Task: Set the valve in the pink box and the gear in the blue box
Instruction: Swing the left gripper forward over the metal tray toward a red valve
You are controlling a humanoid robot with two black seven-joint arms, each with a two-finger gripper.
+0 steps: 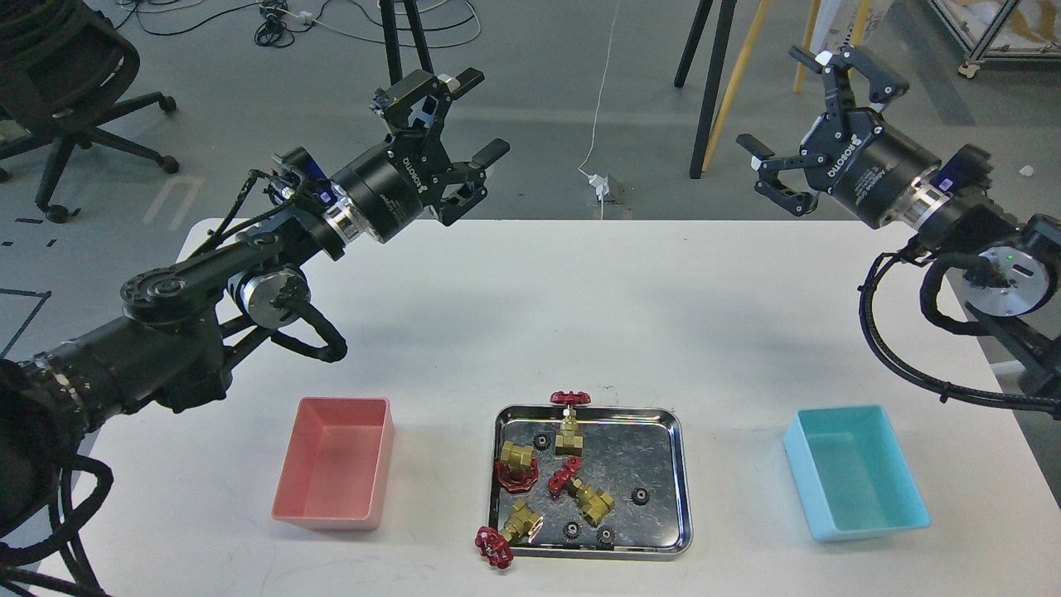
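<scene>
The broad white tabletop (530, 315) carries everything. Above its far edge hang the two black arms: the left gripper (474, 116) and the right gripper (783, 112) each have their fingers spread wide, holding nothing.

Near the front edge, the shallow pink plastic box (336, 464) sits to the left and the shallow light-blue plastic box (854, 471) to the right, both with bare floors. Between them lies the shiny rectangular steel tray (646, 431).

Four brass valves with red spoked handwheels are in the tray — one upright valve (569, 423) at its far rim, one (515, 464) at the left wall, one (584, 491) in the middle, and one (510, 531) with its handwheel hanging over the near-left corner onto the tabletop.

Scattered among them are small black toothed gears (four can be made out), such as the gear (640, 496) lying alone toward the right.
</scene>
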